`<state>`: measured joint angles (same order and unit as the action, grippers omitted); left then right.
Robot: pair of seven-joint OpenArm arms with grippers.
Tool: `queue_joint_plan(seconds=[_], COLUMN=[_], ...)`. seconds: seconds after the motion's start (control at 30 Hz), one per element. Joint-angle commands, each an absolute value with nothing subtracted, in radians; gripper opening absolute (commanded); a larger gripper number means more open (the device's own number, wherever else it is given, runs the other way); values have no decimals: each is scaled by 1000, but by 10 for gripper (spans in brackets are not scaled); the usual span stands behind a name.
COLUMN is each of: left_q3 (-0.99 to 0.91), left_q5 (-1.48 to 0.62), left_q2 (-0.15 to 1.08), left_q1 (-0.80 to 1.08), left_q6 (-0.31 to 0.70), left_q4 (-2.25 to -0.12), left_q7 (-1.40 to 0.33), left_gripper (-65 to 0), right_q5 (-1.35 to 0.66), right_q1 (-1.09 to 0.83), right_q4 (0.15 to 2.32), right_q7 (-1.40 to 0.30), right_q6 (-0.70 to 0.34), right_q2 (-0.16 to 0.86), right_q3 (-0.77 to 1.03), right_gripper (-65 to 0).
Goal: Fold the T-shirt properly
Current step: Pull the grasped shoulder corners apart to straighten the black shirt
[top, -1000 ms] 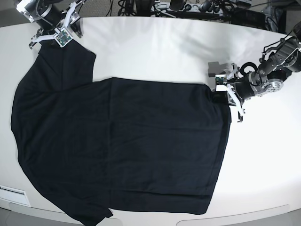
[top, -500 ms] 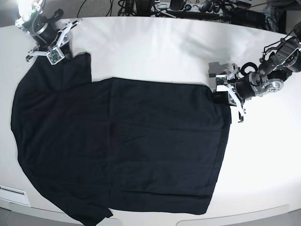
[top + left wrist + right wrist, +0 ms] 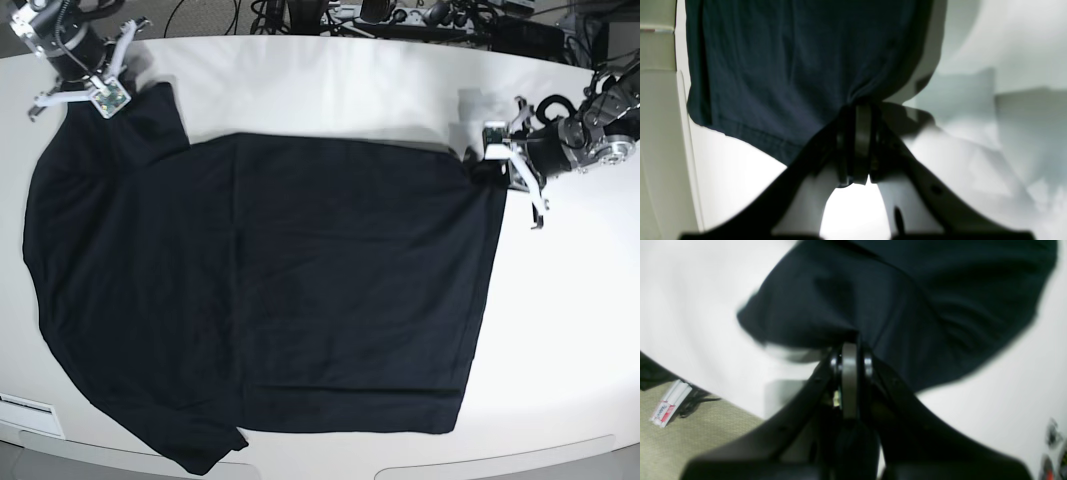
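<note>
The black T-shirt [image 3: 280,290] lies spread over most of the white table [image 3: 340,90], its far edge held up by both grippers. My left gripper [image 3: 492,162], on the right of the base view, is shut on the T-shirt's upper right corner; the left wrist view shows the fingers [image 3: 858,140] pinching the dark fabric [image 3: 790,66]. My right gripper [image 3: 105,98], at the top left of the base view, is shut on the T-shirt's sleeve edge; the right wrist view shows the closed fingers [image 3: 850,373] gripping bunched cloth [image 3: 907,306].
Cables and dark equipment [image 3: 420,18] line the table's far edge. The table's front edge [image 3: 520,460] curves just below the shirt's hem. In the right wrist view, markers [image 3: 670,403] lie on the carpet beside the table.
Both grippers have pulled outward and toward the far edge. The right gripper dragged the sleeve up and left; the left gripper dragged the hem corner up and right, raising the shirt's far edge.
</note>
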<state>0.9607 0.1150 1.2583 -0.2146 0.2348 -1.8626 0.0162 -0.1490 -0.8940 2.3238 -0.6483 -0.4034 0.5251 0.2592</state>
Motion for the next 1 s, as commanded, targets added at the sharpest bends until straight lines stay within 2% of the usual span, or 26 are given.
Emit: queue_joint_plan(seconds=[0.0,0.17,0.5,0.67,0.77,0.87,0.97], left_q3=[950,950,950,950,950,950,949], left_q5=[114,123,123,180,266,383,452], left_q2=[1301,1396,1553,1553,1553,1553,1522], left_q1=[-210,-117,24,38,38,38,35], left_q6=[223,223,223,218,136,29,-48], left_q4=[-1901,-2040,-2254,-2311,-2313,-2313,-2312], left_q7=[18,-9,-133,-137,-150,-215,-264], left_gripper=[-650,-650,-650,-650,-650,-650,-650], right_q5=[-154,-160,-156,-104,-45,-1,-27], right_q1=[-926,-1048,-1236,-1266,-1255,-1198,-1098], right_q4=[2355,2356,2356,2356,2356,2356,2356], right_q7=[-637,-637,-638,-648,-607,-566,-534], right_q6=[-400,-400,-399,-377,-308,-304,-336], right_q2=[535,535,535,535,535,537,580], right_q3=[291,370,375,375,375,375,375], right_gripper=[-650,-650,-650,-650,-650,-650,-650])
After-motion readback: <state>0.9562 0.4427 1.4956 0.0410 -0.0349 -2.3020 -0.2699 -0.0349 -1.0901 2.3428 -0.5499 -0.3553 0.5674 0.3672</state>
